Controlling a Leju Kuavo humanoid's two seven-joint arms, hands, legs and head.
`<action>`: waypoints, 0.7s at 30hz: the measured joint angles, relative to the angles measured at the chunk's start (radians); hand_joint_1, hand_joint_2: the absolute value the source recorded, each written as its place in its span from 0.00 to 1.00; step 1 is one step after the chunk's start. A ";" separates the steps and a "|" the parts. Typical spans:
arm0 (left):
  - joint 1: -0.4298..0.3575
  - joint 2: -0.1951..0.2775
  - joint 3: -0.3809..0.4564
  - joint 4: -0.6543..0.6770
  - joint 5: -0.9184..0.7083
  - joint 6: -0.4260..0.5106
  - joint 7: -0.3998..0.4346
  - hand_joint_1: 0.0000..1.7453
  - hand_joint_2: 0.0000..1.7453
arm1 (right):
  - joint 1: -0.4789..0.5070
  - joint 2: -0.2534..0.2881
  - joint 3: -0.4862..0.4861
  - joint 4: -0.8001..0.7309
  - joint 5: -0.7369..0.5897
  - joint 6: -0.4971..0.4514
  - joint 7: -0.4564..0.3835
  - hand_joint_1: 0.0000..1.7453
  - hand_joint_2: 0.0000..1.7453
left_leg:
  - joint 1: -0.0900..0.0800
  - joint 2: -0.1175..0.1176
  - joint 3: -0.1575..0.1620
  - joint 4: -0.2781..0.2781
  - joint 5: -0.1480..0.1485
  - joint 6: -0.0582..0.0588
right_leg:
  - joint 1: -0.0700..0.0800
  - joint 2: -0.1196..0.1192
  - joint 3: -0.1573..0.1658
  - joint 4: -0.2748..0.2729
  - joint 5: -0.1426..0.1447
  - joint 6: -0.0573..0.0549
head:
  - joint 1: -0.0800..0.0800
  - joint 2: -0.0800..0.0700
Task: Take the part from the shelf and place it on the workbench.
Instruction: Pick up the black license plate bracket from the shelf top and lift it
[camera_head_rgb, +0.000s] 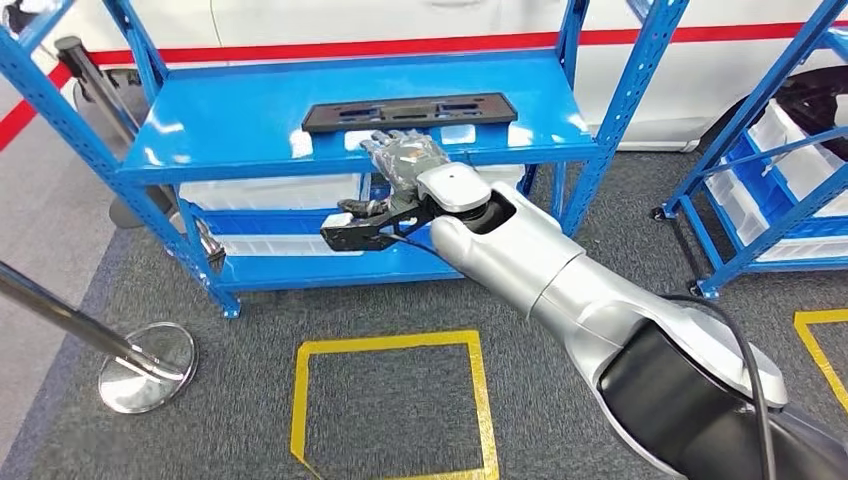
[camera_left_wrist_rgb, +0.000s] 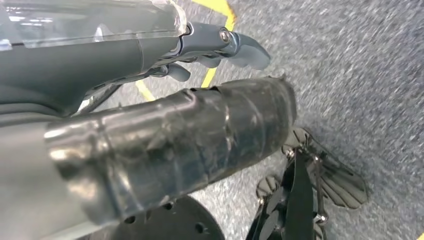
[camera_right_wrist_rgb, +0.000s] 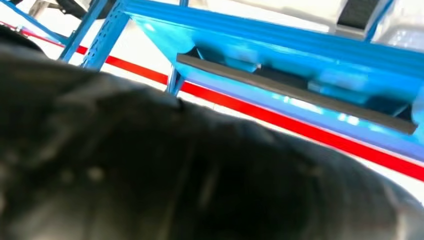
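So I'm reaching my right hand (camera_head_rgb: 405, 160) out over the front edge of the top deck of the blue shelf (camera_head_rgb: 240, 120), palm down, fingers stretched forward and spread a bit, not holding anything. The part (camera_head_rgb: 410, 112), a flat black rectangular panel with cutouts, is lying flat on that top deck just past my fingertips, and I can't really tell whether they're touching its near edge or hanging just short of it. From my right wrist camera the part (camera_right_wrist_rgb: 295, 92) is showing as a long dark bar on the blue deck, with most of that picture being a blurry dark blob right up against the lens.

My left hand (camera_left_wrist_rgb: 200, 50) is hanging low over the grey carpet (camera_left_wrist_rgb: 360, 75), grey fingers extended with nothing in them as far as I can see.

Other stuff around: white bins (camera_head_rgb: 270, 192) sitting on the lower shelf levels, a yellow taped square (camera_head_rgb: 390, 400) on the floor in front of the shelf, a chrome stanchion base (camera_head_rgb: 145, 365) off to the left, and a second blue rack (camera_head_rgb: 760, 170) on the right.
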 joint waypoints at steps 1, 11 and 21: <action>0.001 0.000 0.000 0.000 0.000 0.000 0.000 0.00 0.00 | 0.000 0.002 0.000 0.000 0.000 0.000 0.000 0.00 0.00 | 0.000 0.000 -0.034 0.065 -0.028 -0.003 | 0.001 0.000 0.003 -0.001 -0.002 -0.005 | 0.000 0.000; 0.003 0.002 0.000 0.000 0.001 -0.008 -0.007 0.00 0.00 | 0.006 0.010 0.004 -0.001 -0.003 0.007 -0.008 0.00 0.00 | -0.006 0.000 -0.018 -0.058 0.082 0.013 | 0.013 0.002 0.030 0.021 -0.049 0.015 | 0.001 0.000; 0.005 0.002 0.000 0.000 0.013 -0.035 -0.026 0.00 0.00 | -0.015 -0.010 0.004 -0.008 -0.030 0.024 -0.010 0.00 0.00 | -0.003 -0.003 0.016 -0.069 0.059 0.046 | 0.006 0.000 -0.116 0.245 -0.085 0.033 | 0.002 0.000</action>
